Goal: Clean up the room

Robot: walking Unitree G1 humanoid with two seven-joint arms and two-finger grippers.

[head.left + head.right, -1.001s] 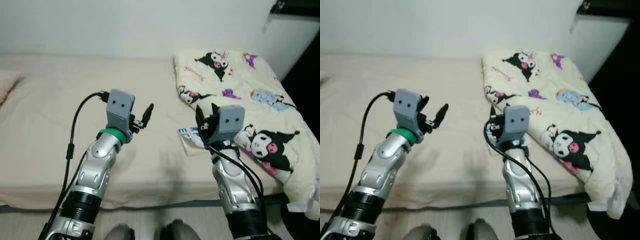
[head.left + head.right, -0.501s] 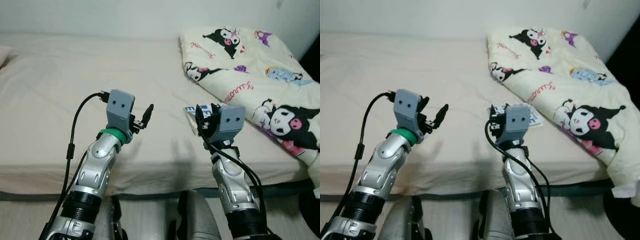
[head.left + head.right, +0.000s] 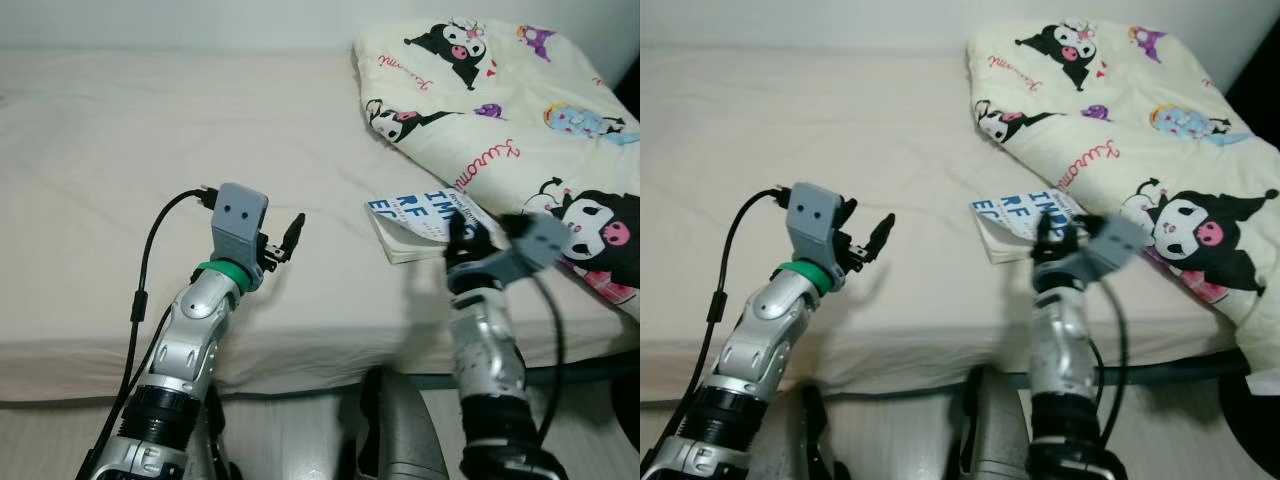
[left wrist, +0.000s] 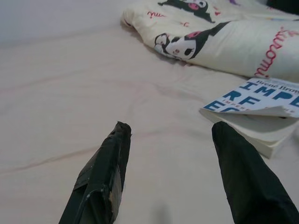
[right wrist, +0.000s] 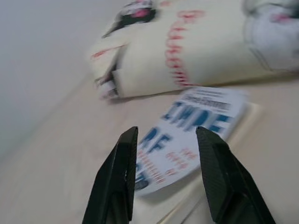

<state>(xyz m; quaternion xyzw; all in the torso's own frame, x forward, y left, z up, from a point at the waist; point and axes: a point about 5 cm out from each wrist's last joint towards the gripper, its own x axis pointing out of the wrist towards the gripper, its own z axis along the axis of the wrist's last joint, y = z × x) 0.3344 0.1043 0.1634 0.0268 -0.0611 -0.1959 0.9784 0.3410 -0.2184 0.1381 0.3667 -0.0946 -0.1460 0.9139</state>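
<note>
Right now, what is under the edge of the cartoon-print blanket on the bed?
The book lies on the bed with its far corner beside the blanket, not under it. Anything under the blanket is hidden.

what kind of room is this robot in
Most likely a bedroom. A wide bed with a plain cream sheet runs to the wall, a folded cartoon-print quilt lies on it, and a paperback book rests beside the quilt.

A bed (image 3: 120, 140) covered by a plain cream sheet is seen. A paperback book (image 3: 425, 222) with blue lettering is laid flat near the front edge. Just beside it, a cream comforter (image 3: 500, 110) printed with cartoon characters is heaped on the right side.
</note>
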